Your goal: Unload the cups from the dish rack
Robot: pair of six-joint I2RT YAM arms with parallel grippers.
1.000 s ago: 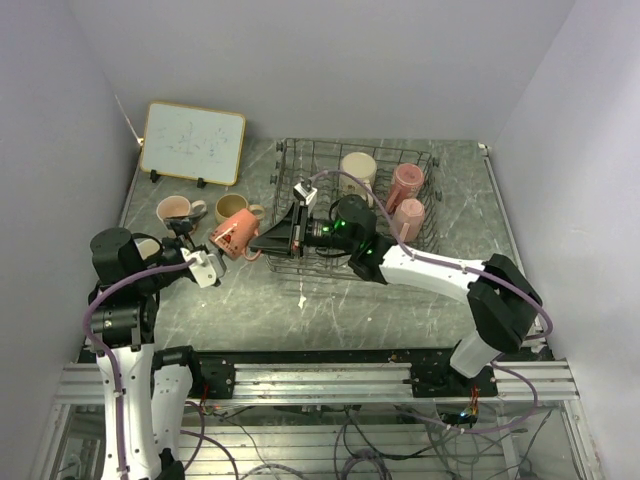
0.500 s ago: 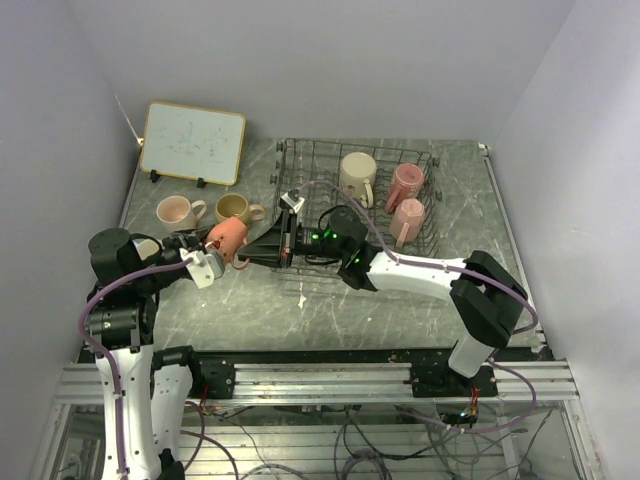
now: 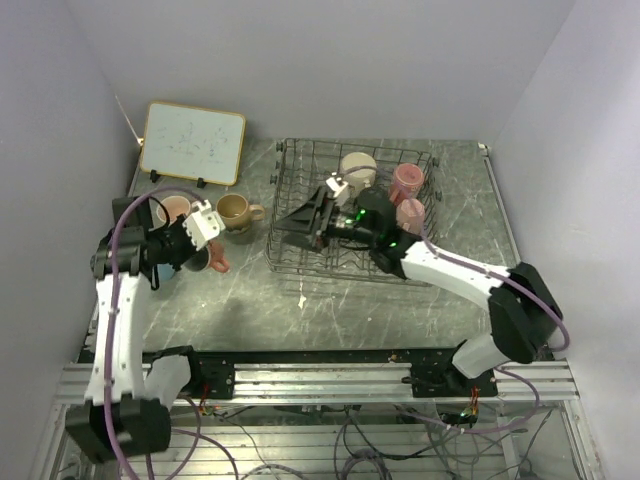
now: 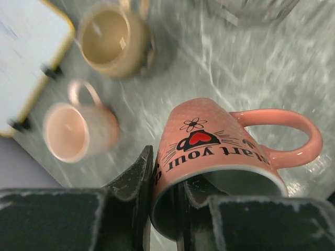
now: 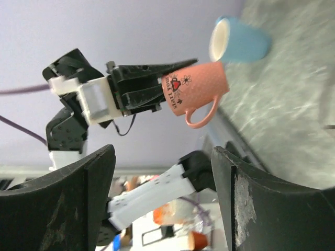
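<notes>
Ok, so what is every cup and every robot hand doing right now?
left gripper: shut on the salmon mug's rim
salmon mug: held, tipped sideways
right gripper: open, empty, over the dish rack
tan mug: upright on the table
pale pink mug: upright on the table
light blue mug: on the table
cream mug: in the rack
far pink mug: in the rack
near pink mug: in the rack
dish rack: three mugs inside
</notes>
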